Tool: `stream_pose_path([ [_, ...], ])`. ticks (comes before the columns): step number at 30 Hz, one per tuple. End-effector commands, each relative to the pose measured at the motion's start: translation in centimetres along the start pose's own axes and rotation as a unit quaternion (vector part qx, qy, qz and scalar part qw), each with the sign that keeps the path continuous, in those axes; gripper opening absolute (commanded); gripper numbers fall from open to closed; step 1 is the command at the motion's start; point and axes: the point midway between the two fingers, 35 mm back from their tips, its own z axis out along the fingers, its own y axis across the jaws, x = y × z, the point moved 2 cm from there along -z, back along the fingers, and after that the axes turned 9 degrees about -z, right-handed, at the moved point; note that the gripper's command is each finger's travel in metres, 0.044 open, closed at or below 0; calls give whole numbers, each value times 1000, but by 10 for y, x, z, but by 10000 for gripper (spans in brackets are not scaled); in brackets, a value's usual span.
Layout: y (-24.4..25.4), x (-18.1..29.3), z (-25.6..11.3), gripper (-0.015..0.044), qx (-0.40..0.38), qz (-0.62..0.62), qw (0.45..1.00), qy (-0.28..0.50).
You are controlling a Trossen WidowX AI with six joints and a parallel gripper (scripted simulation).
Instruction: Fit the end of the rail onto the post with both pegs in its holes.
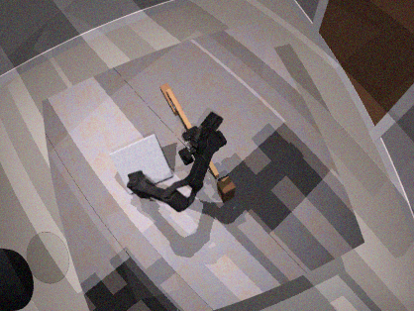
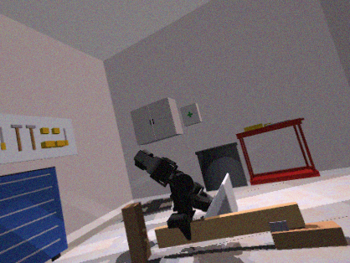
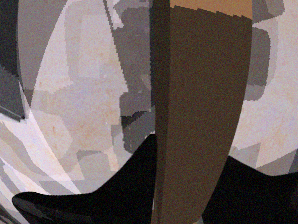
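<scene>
The long wooden rail slopes slightly down towards its near end, which is raised off the table. Its far end is at the grey bracket on the low footboard block. The short wooden post stands upright. A small gap separates it from the rail's near end, and its two pegs show faintly in that gap in the exterior view. My gripper is shut on the rail near that end. The holes are hidden.
A white panel stands behind the rail, beside the arm's base. The arm and its shadow cover part of the rail and table in the top view. A blue cabinet and a red frame are in the background.
</scene>
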Motion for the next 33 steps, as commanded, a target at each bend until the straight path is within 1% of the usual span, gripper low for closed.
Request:
stream_pose_path([
  [1, -1, -2, -5, 0, 3, 1, 1000, -7],
  [22, -1, -2, -15, 0, 3, 1, 1000, -8],
  [33, 0, -2, -10, 0, 3, 1, 1000, -8],
])
